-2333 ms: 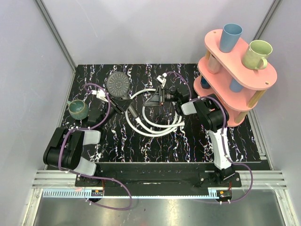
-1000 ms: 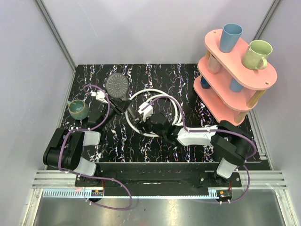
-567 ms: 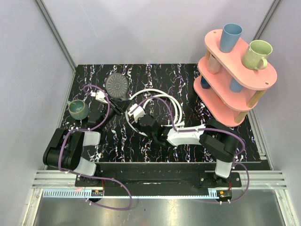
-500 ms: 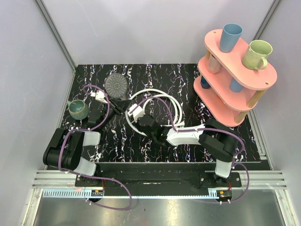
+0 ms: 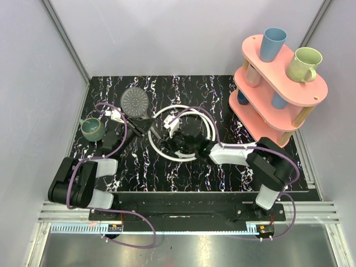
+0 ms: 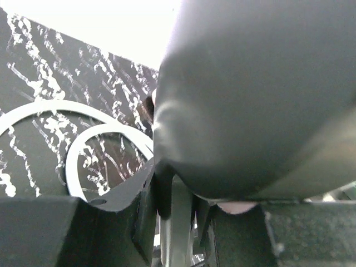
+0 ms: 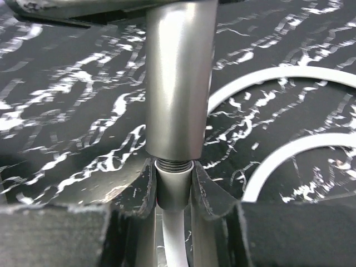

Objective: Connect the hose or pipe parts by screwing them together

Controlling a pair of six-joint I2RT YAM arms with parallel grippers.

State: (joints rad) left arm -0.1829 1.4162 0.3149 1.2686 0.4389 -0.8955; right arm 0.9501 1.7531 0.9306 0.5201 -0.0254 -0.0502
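Observation:
The dark grey shower head (image 5: 135, 101) lies at the back left, its straight handle (image 7: 178, 83) running toward the middle. My left gripper (image 5: 142, 123) is shut on that handle (image 6: 181, 222), and the head's back (image 6: 261, 94) fills the left wrist view. My right gripper (image 7: 174, 181) is shut on the hose's grey end fitting (image 7: 173, 194), which is lined up under the handle's threaded end (image 7: 174, 164) and touches it. The white hose (image 5: 167, 157) lies coiled in loops (image 7: 278, 78) on the black marbled table (image 5: 222, 172). In the top view my right gripper (image 5: 165, 137) meets the handle's tip.
A green mug (image 5: 92, 129) stands left of my left wrist. At the back right a pink three-tier rack (image 5: 278, 94) carries a blue cup (image 5: 273, 43) and a pale green mug (image 5: 305, 63). Purple cables (image 5: 119, 136) arc over both arms.
My right arm has swung from the back of the table to the handle's free end and closed its jaws on the hose fitting. The shower head has shifted slightly to the left.

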